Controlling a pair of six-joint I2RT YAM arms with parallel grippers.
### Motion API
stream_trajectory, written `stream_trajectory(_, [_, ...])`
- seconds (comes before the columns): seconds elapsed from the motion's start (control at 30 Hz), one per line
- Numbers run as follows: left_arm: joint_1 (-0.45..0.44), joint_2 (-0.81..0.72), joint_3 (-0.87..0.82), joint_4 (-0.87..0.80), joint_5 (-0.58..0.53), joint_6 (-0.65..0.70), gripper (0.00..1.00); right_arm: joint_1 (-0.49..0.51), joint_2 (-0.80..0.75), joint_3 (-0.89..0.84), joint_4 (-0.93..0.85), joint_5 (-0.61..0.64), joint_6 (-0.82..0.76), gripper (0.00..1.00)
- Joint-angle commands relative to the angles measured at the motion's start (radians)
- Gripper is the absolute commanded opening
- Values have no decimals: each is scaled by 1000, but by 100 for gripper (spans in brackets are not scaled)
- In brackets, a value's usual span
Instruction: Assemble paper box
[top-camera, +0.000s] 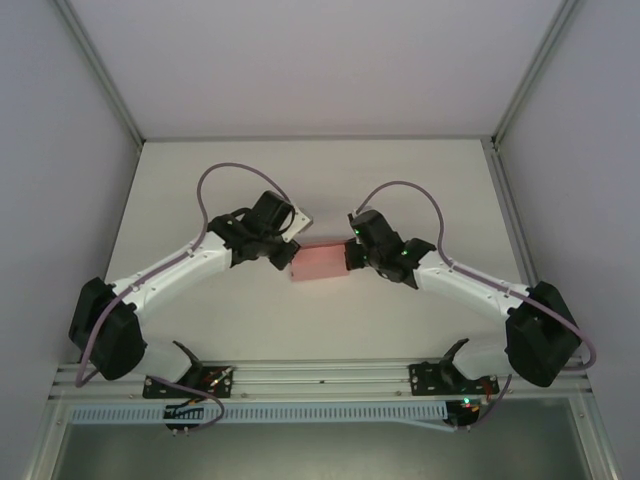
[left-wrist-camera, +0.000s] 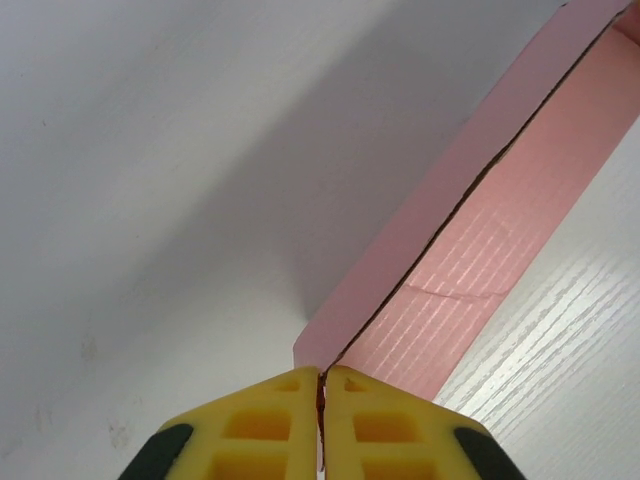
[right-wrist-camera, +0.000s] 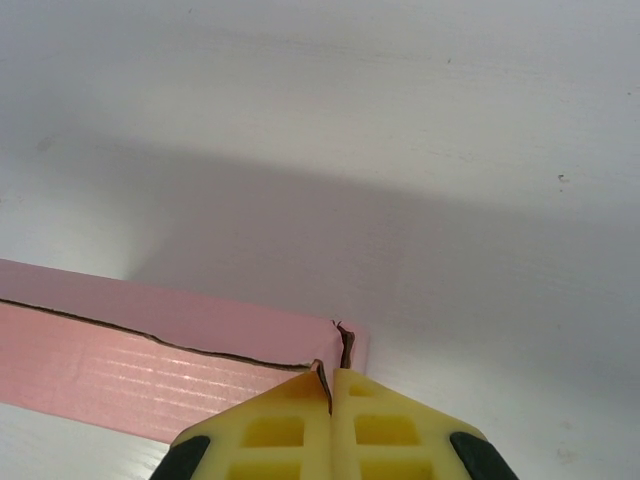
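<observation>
The pink paper box (top-camera: 318, 263) lies folded between the two arms at the table's middle. In the left wrist view the paper box (left-wrist-camera: 470, 230) stretches away to the upper right, its upright pink wall beside a ribbed flat panel. My left gripper (left-wrist-camera: 321, 385) is shut on the wall's near end. My left gripper (top-camera: 290, 258) meets the box's left edge in the top view. In the right wrist view the paper box (right-wrist-camera: 150, 335) runs off to the left, and my right gripper (right-wrist-camera: 331, 385) is shut on its corner. My right gripper (top-camera: 350, 256) holds the box's right edge.
The white table (top-camera: 320, 180) is walled by a metal frame on the left, right and back. Both arm bases sit on the rail (top-camera: 320, 380) along the near edge. Bare tabletop lies beyond the box and in front of it.
</observation>
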Motion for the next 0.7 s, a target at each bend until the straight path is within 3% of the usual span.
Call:
stream_trajectory(0.0, [-8,25,14,-23,4,-59,6,19,29,6,-120,33,10,3])
stream_trajectory(0.17, [-13,28,8,-31,-1,-120,0,34,25,12,-133,61,18,3])
stream_trajectory(0.33, [-7,37,47,-30,15,-306,0,62,33,30,-164,118,61,2])
stream_trajectory(0.67, [91,59,37,-19,208,-605,0,113,50,32,-167,149,201,1])
